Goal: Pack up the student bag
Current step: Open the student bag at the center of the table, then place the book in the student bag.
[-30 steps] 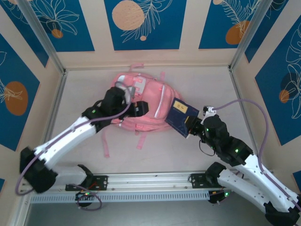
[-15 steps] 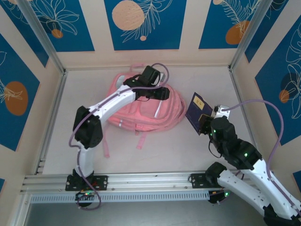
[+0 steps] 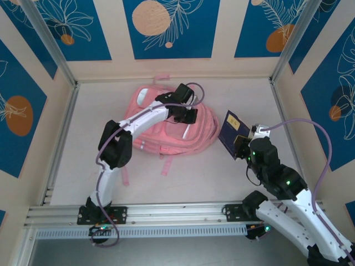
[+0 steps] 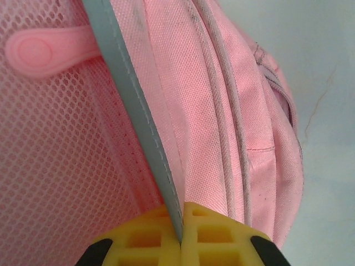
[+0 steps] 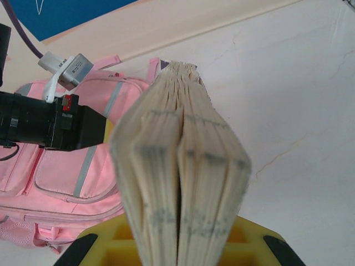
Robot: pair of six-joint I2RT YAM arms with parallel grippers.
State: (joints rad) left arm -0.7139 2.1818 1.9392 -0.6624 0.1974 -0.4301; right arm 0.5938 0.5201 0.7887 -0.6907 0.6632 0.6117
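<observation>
The student bag point(image 3: 161, 136), pink with pale grey trim, lies flat at the back middle of the table. My left gripper point(image 3: 191, 114) reaches over its upper right part. In the left wrist view its yellow fingers point(image 4: 222, 235) are shut on a thin grey trim strip point(image 4: 138, 111) of the bag, with pink mesh to the left. To the bag's right, my right gripper point(image 3: 242, 146) is shut on a dark blue book point(image 3: 232, 127) held above the table. The right wrist view looks at the book's fanned page edges point(image 5: 180, 177), with the bag point(image 5: 61, 183) behind on the left.
Pink straps point(image 3: 125, 173) trail from the bag toward the near edge. A metal rail point(image 3: 172, 213) runs along the front by the arm bases. Patterned walls and corner posts point(image 3: 280, 50) enclose the table. Bare tabletop point(image 3: 77, 160) lies left of the bag.
My left arm swung from the bag's middle across to its upper right and shut its jaws on the trim. My right arm drew the book back to the right, away from the bag.
</observation>
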